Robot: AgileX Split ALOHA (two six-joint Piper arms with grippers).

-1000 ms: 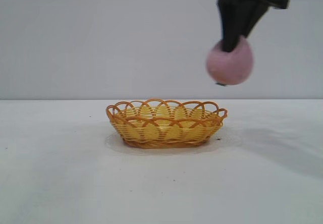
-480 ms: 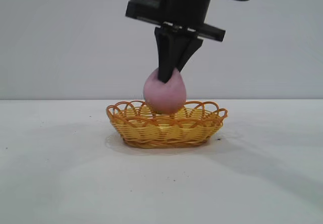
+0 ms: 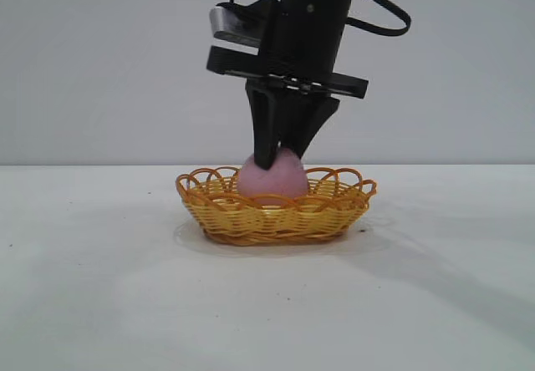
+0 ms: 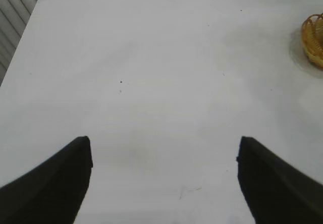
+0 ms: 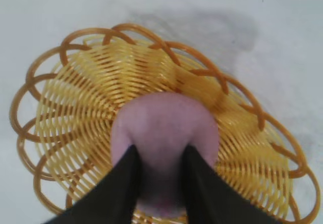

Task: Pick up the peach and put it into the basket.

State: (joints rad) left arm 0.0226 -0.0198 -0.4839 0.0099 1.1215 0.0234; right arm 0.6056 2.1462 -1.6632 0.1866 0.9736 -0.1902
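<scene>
The pink-mauve peach (image 3: 272, 179) sits inside the yellow and orange woven basket (image 3: 351, 191) at the table's middle, its top showing above the rim. My right gripper (image 3: 284, 158) points straight down over it. In the right wrist view its two black fingers stand slightly apart, straddling the top of the peach (image 5: 164, 123), which rests on the weave of the basket (image 5: 86, 82); the right gripper (image 5: 161, 151) is open. My left gripper (image 4: 164, 143) hangs wide open over bare table with nothing in it, away from the basket (image 4: 314, 37).
The white table (image 3: 100, 287) spreads wide around the basket on all sides. A plain grey wall stands behind. A few small dark specks lie on the tabletop. The right arm's cables loop above the gripper.
The right gripper carried the peach from high on the right down into the basket. Its fingers have now parted around the peach. The left gripper has not moved.
</scene>
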